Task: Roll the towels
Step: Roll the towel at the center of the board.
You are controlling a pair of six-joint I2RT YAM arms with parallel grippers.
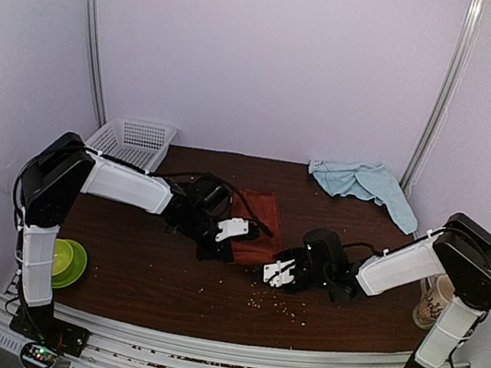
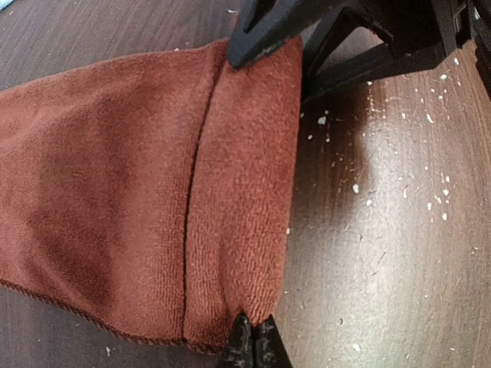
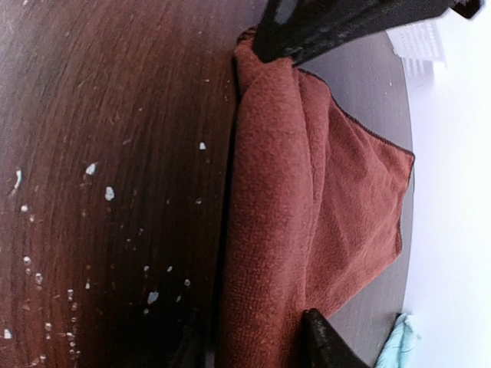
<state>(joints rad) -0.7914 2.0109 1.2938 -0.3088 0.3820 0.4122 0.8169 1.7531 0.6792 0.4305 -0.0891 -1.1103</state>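
The rust-red towel (image 1: 256, 223) lies at the table's middle, its near edge folded over into a thick roll (image 2: 242, 192). My left gripper (image 1: 223, 239) is at the roll's left end. In the left wrist view its tips (image 2: 253, 341) are pinched together on the fold's edge. My right gripper (image 1: 275, 269) is at the roll's right end. In the right wrist view (image 3: 253, 337) its jaws stand either side of the roll (image 3: 265, 230) and are closing on it. The pale light-blue towel (image 1: 363, 181) lies crumpled at the back right, apart from both grippers. Its corner shows in the right wrist view (image 3: 399, 345).
A white slatted basket (image 1: 131, 140) stands at the back left. A green bowl (image 1: 67, 260) sits at the near left edge and a patterned cup (image 1: 433, 302) at the near right edge. Pale crumbs (image 1: 278, 303) are scattered on the dark wooden table in front of the grippers.
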